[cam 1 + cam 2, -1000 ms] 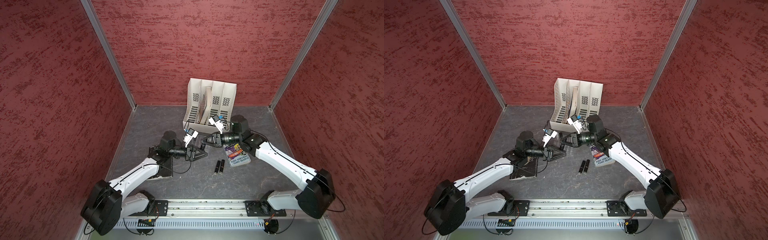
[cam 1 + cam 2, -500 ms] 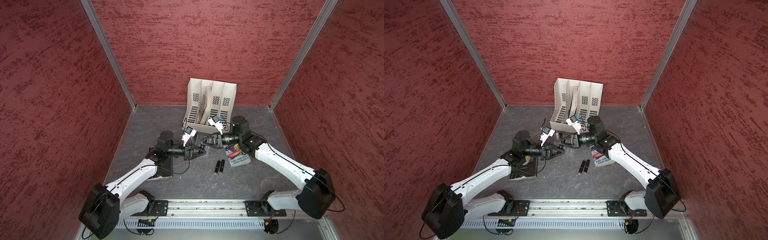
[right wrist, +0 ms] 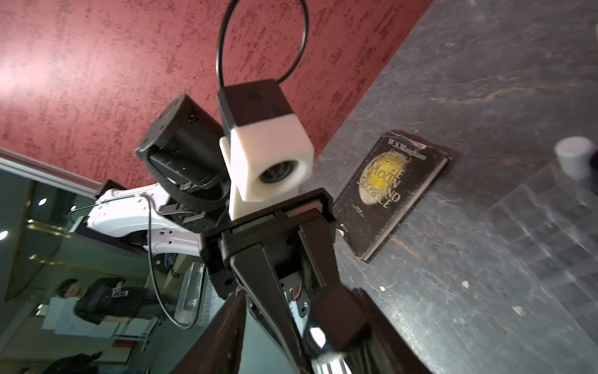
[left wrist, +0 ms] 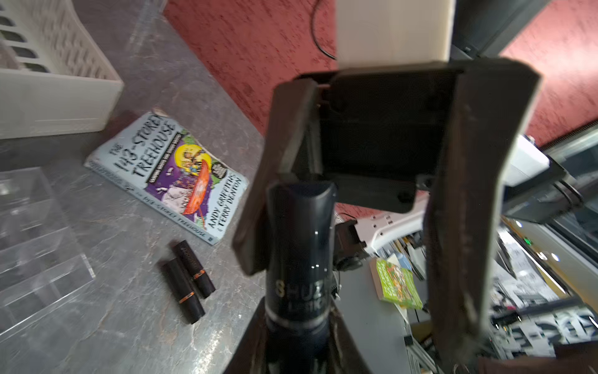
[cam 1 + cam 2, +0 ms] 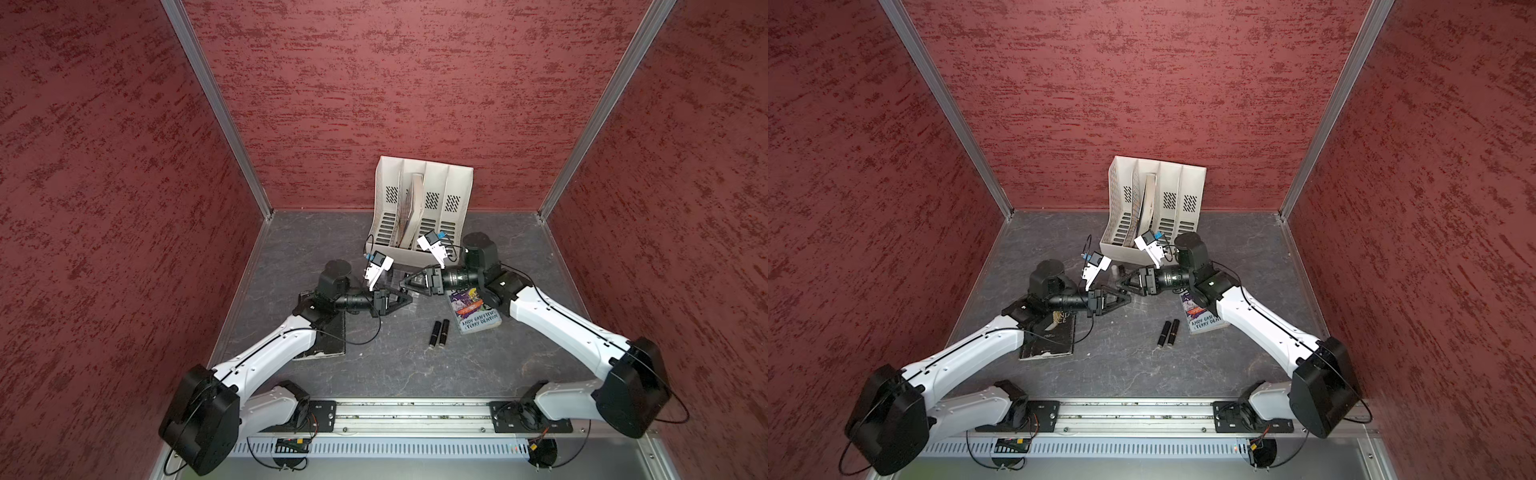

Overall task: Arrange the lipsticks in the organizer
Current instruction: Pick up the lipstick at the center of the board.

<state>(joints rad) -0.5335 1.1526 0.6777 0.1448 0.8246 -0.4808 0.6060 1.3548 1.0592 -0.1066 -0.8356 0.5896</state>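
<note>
Lipstick [image 4: 299,246] in L gripper [image 5: 406,300]; R gripper [image 5: 404,283] jaws apart

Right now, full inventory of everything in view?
Table lipsticks: 2, black, lying side by side near blue book.
Held lipstick: 1, black, in left pincer.
White lipstick: 1, white, upright, apparently in organizer.
Organizer: 1, clear, mid-table before file rack.
File rack: 1, white, back wall, leaning books inside.
Blue book: 1, light blue, flat, partly under right arm.
Dark book: 1, black, flat, partly under left arm.
Table: 1, dark grey.
Left pincer: 1, black, shut on held lipstick.
Right pincer: 1, black, open around its far end.
</note>
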